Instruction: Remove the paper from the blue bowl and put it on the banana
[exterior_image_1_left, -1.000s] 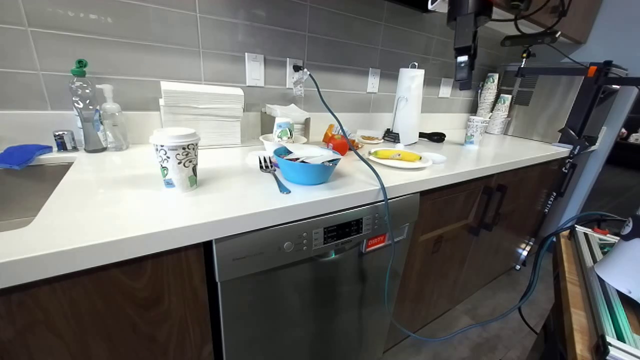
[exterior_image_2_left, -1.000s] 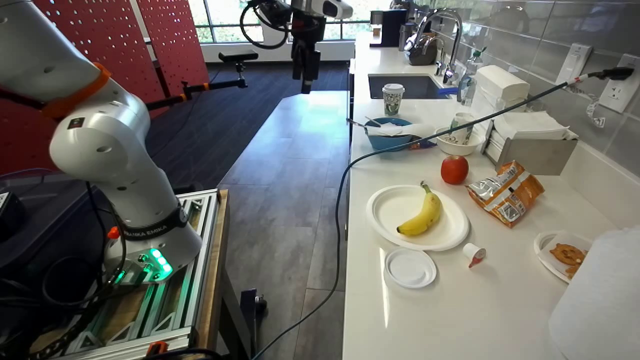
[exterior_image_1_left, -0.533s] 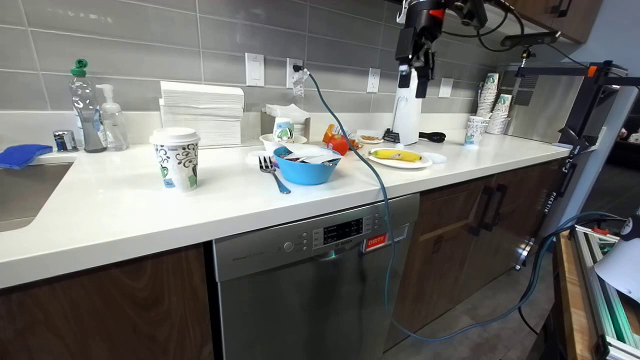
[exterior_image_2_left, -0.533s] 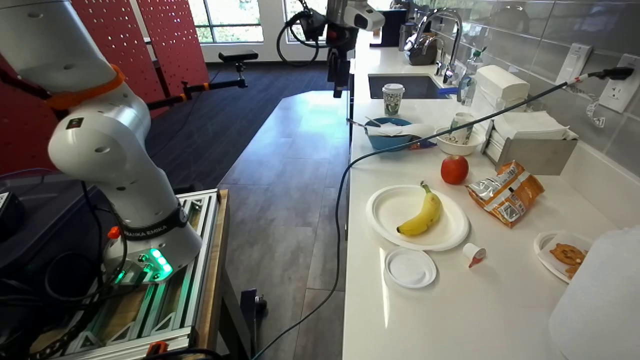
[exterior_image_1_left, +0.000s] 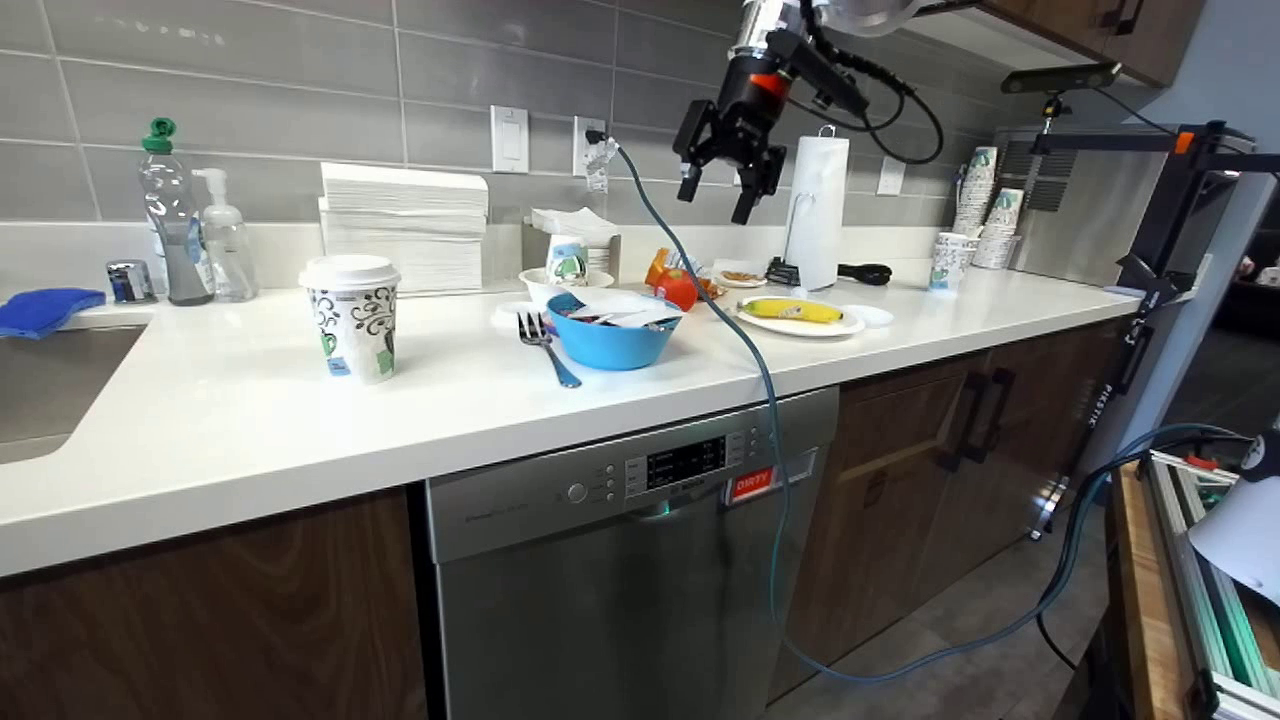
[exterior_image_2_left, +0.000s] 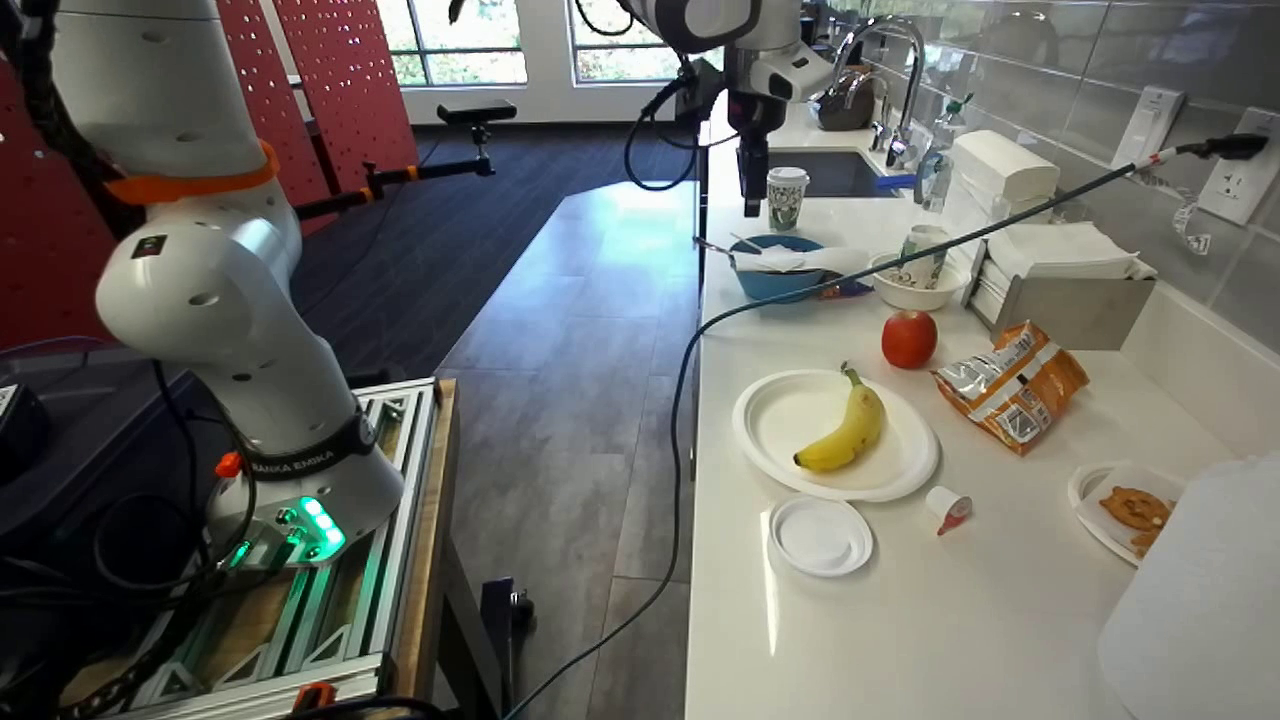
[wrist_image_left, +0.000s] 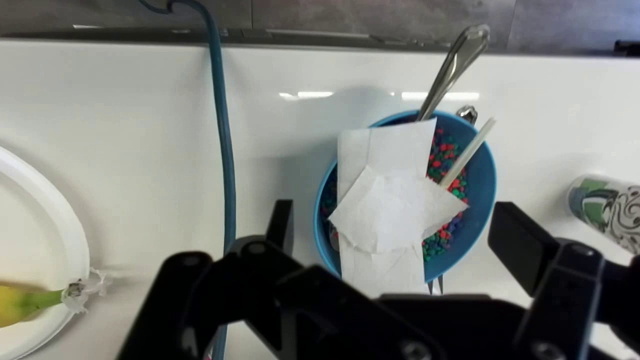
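Paper (wrist_image_left: 390, 210) below gripper (exterior_image_1_left: 714, 204), lying across blue bowl (wrist_image_left: 481, 200)

The gripper hangs well above the counter (exterior_image_1_left: 220, 420), its fingers (wrist_image_left: 522, 245) wide apart. In the wrist view the blue bowl shows in the gap between them, lower down and apart from both. The paper, white and folded, lies across the middle of the bowl, reaching over the rim; whether it is one piece or two cannot be told. Red, green and blue bits (wrist_image_left: 444, 150) show beside it in the bowl, with a pale stick (wrist_image_left: 467, 152) and a metal handle (wrist_image_left: 452, 70) that juts past the rim on the side away from the gripper's body. Beyond the finger at the left of that view, well apart from the bowl, the banana (exterior_image_2_left: 845, 435) lies on a white plate (exterior_image_2_left: 768, 428). A cable (wrist_image_left: 225, 150) runs between bowl and plate, passing under the gripper. Beyond the opposite finger shows a patterned cup (wrist_image_left: 602, 205).
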